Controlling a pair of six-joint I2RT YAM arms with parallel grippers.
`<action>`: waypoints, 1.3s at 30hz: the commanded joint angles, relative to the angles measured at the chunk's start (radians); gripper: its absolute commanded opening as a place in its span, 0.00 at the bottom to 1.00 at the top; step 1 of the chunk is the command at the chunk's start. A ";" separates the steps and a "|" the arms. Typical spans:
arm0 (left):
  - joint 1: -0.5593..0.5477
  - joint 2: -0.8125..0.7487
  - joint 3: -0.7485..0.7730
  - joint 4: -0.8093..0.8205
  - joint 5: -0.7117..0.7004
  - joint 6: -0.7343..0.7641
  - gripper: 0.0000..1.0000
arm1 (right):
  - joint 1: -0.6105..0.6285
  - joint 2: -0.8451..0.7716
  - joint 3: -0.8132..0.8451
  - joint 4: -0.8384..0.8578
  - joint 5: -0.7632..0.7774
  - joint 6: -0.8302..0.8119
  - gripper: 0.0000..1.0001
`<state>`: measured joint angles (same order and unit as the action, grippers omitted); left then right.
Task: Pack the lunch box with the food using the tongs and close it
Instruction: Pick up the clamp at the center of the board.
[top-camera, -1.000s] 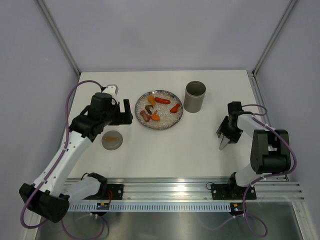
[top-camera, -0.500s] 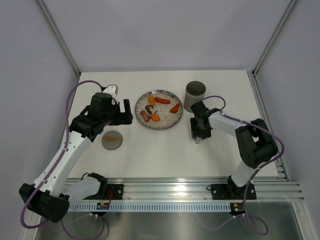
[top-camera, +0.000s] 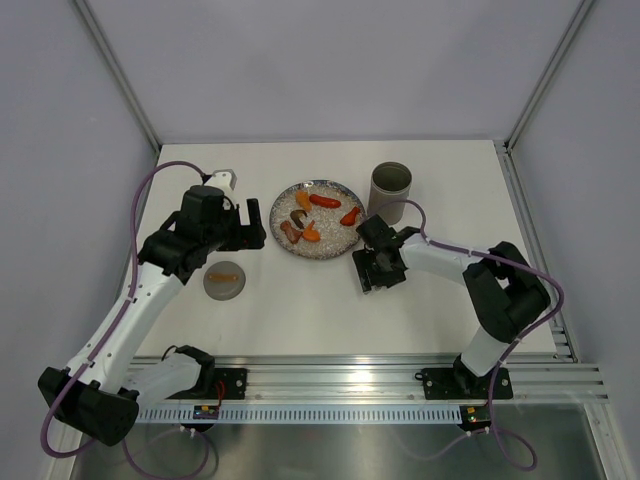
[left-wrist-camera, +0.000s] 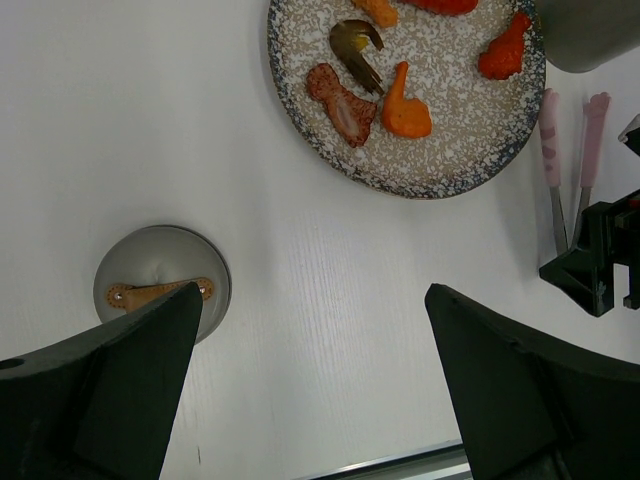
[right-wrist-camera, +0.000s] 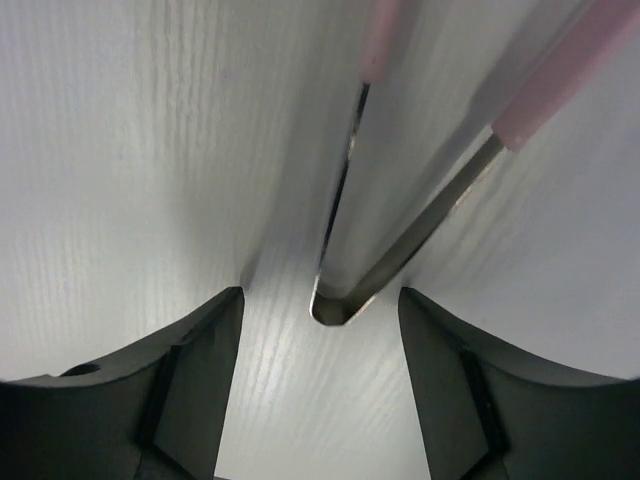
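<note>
Found the small pale metal tongs with pink tips lying flat on the white table, just beside the speckled round plate. Tips pointed toward the tall grey-olive cylindrical lunch box, joined end toward the near edge.

Found the right gripper low over the table, fingers apart and straddling that joined end, a gap showing on each side and nothing clamped. Judged this as the approach for a grasp at the spring end, leaving both tips free to pinch.

Noted the small red, orange and brown toy food pieces all on the plate. Found the lunch box upright and uncovered, near the plate's right side, probably for a short carry; interior not fully visible.

Noted the flat grey disc with an orange strap set well apart on the left, away from the loading path.

Found the left gripper raised beside the plate, fingers spread wide, holding nothing; judged as waiting.

Read no brand, label or writing anywhere.
</note>
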<state>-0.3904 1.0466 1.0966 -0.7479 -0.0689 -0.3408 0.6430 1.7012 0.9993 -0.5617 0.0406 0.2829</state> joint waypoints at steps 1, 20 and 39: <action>-0.004 -0.022 -0.003 0.030 0.007 -0.007 0.99 | 0.007 -0.101 -0.048 0.025 0.024 0.039 0.72; -0.004 -0.086 -0.060 0.094 -0.084 -0.090 0.99 | 0.006 -0.103 -0.030 0.105 0.268 0.249 0.92; -0.002 -0.112 -0.078 0.113 -0.109 -0.113 0.99 | 0.006 0.048 -0.045 0.282 0.306 0.324 0.78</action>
<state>-0.3904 0.9279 0.9863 -0.6601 -0.1646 -0.4351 0.6460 1.7157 0.9554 -0.3271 0.3180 0.5529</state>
